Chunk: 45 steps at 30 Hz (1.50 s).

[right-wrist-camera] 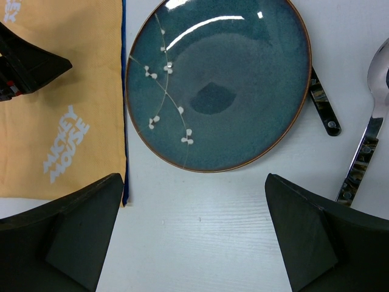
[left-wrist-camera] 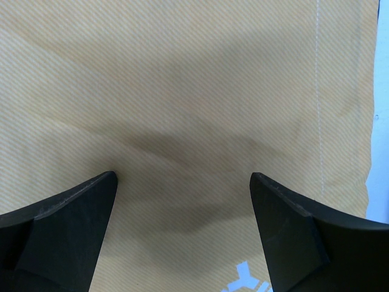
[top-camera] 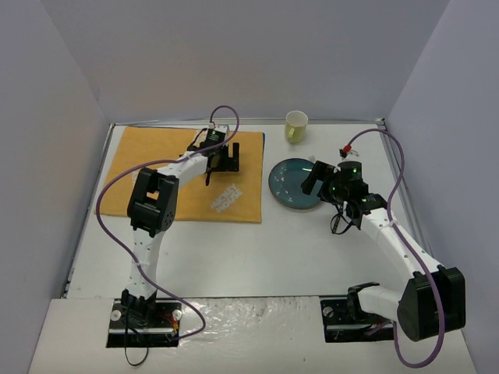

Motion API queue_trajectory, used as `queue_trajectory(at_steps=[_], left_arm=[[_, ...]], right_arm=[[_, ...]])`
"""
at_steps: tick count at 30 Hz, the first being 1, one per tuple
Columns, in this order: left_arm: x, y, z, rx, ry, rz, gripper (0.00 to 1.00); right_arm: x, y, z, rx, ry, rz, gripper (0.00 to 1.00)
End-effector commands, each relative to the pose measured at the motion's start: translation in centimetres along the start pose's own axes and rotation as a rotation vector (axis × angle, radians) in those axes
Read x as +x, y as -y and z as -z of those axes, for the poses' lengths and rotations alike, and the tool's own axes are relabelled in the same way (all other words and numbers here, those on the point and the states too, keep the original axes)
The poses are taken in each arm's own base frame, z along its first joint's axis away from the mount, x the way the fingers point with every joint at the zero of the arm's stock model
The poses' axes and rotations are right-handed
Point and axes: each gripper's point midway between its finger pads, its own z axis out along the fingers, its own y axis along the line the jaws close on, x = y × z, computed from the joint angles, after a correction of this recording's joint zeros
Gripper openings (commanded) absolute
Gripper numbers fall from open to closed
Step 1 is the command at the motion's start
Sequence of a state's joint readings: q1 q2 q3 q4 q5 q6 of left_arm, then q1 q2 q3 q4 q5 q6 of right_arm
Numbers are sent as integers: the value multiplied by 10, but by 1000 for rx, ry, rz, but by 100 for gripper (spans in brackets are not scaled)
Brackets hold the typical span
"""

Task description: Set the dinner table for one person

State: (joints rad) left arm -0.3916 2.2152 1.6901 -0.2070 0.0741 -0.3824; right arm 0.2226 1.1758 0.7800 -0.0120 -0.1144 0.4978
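- The dinner table is the white top under everything; I see bare stretches of it all round the plate.
- Left of the plate lies an orange cloth mat flat on the table. Its blue-trimmed edge sits just beside the plate's left rim, with a thin strip of table between.
- The white Mickey Mouse print is on the mat's corner nearest the plate.
- My left gripper hangs over the mat, left of the plate and a little farther back. Its jaws are spread wide with only cloth showing between them, gripping nothing.
- The plate is blue with a white blossom sprig and lies flat on the table.
- A pale yellow cup stands upright beyond the plate, apart from it.
- My right gripper hovers over the plate's right rim, released, jaws wide, nothing held.
- A dark mottled handle pokes out from under the plate's right rim.
- A spoon lies farther right, apart from the plate.
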Motion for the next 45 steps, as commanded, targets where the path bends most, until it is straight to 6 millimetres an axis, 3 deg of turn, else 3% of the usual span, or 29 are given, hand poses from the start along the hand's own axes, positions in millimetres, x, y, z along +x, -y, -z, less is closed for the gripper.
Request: queue_trajectory(at_steps=[1,11,18,23,25,28,33,35,37,43,45], left_arm=[[-36,8,9,21,89,10,87],[-30,6,-11,18,51,1,87],[-40,5,-10,19,64,-4,87],[-65,9,18,12,118,-20,88],[-86,16,44,27,163,-22,89],[-101,24,72,58,197,-17,92],[-104,46,120,168,214,48,97],[-97,52,136,212,209,68,97],[-74,49,138,219,170,90,97],[-43,42,174,242,174,97,97],[-25,45,172,282,144,114,97]], right_arm=[[-16,-9,-1,-45,54,-14,100],[-13,-6,-4,-46,44,-18,100],[-15,-6,-2,-50,50,-15,100],[-20,-8,0,-58,62,-7,100],[-24,-10,2,-62,72,2,100],[-27,-10,2,-65,80,8,100],[-33,-8,3,-78,90,2,100],[-35,-8,3,-90,97,-16,100],[-36,-6,3,-104,99,-38,100],[-29,0,-3,-156,82,-115,100],[-28,0,-4,-177,86,-131,100]])
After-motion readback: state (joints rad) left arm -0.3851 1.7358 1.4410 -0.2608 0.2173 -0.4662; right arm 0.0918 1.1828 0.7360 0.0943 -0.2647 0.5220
